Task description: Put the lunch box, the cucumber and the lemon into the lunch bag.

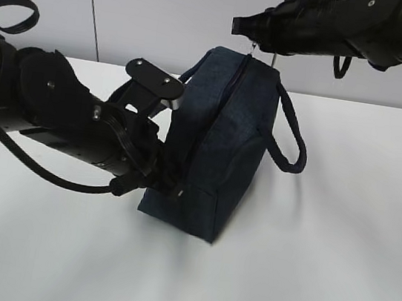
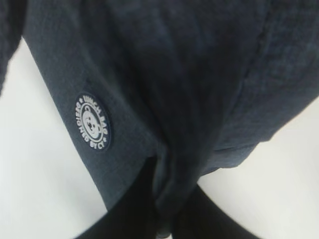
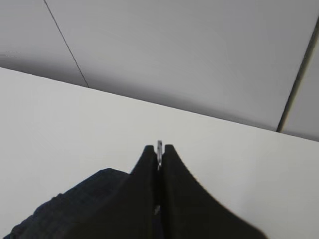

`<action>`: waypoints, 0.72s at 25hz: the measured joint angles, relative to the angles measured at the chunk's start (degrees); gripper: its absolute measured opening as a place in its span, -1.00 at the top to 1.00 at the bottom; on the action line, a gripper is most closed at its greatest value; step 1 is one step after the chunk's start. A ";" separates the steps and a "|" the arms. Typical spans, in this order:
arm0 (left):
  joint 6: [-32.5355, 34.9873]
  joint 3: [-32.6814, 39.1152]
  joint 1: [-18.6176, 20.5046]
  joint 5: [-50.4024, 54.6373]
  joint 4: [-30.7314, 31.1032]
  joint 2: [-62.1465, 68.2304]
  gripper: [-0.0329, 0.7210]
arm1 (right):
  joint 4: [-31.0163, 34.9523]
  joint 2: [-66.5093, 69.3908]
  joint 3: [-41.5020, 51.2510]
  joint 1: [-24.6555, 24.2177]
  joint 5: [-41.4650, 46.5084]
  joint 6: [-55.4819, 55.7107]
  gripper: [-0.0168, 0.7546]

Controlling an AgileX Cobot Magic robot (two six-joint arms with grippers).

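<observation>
Figure: the lunch bag stands upright near the middle of the desk, towards its back edge, with its zipped top edge uppermost and one loop handle hanging off the right side. No lunch box, cucumber or lemon shows in any view.

Your left gripper is clamped on a fold of the bag's fabric low on its left face; in the left wrist view the cloth bunches and creases into the closed jaws, just beside the white round logo.

Your right gripper is closed narrow on the metal zipper pull at the bag's top.

Expect the bag to handle as soft and light: the walls buckle where pinched and probably slide rather than resist. Judge the fabric pinch as your anchor and the thin, smooth pull as the likelier hold to slip.
</observation>
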 joint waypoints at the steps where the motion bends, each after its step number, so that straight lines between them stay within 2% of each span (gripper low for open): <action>1: 0.00 0.00 0.00 0.16 0.00 0.00 0.92 | -0.05 0.00 -0.14 -0.24 0.68 -0.13 0.96; 9: 0.00 0.00 0.00 0.55 0.00 -0.12 0.92 | -0.51 2.23 -3.32 -3.49 8.81 -0.34 0.96; 18: 0.00 0.00 0.00 1.75 -2.41 -0.15 0.92 | -2.27 3.24 -8.49 -3.76 15.24 -0.54 0.96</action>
